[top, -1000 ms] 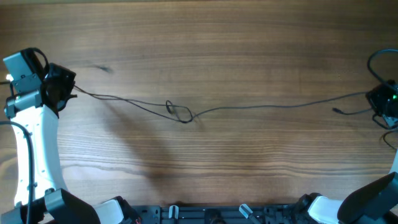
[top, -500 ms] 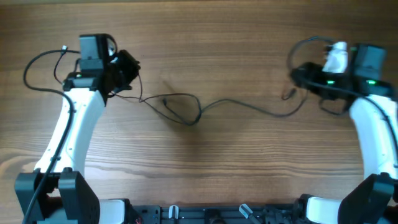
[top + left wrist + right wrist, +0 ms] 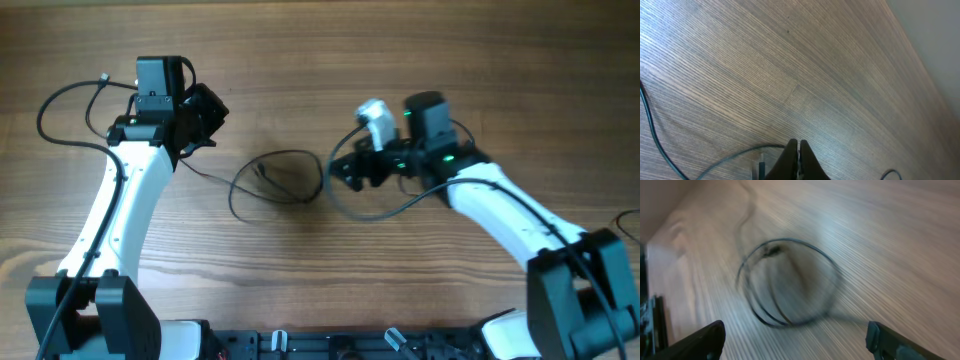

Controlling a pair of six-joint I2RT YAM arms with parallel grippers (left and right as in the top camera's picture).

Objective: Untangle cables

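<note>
The wooden surface (image 3: 420, 60) is filling every view. The right wrist view is smearing with blur, so fine detail there is hard to make out. The left gripper (image 3: 205, 120) is showing its fingers pressed together in its own camera (image 3: 797, 159), cut off by the bottom edge, apparently pinching the thin black cable (image 3: 770, 146) at the tips. The right gripper (image 3: 345, 170) is standing spread wide (image 3: 795, 335), only its fingertips showing. The cable (image 3: 290, 152) is lying between the two grippers in a slack round loop (image 3: 790, 240), just ahead of the right gripper, another strand trailing beneath it. A small plug (image 3: 262, 170) is sitting inside the loop.
</note>
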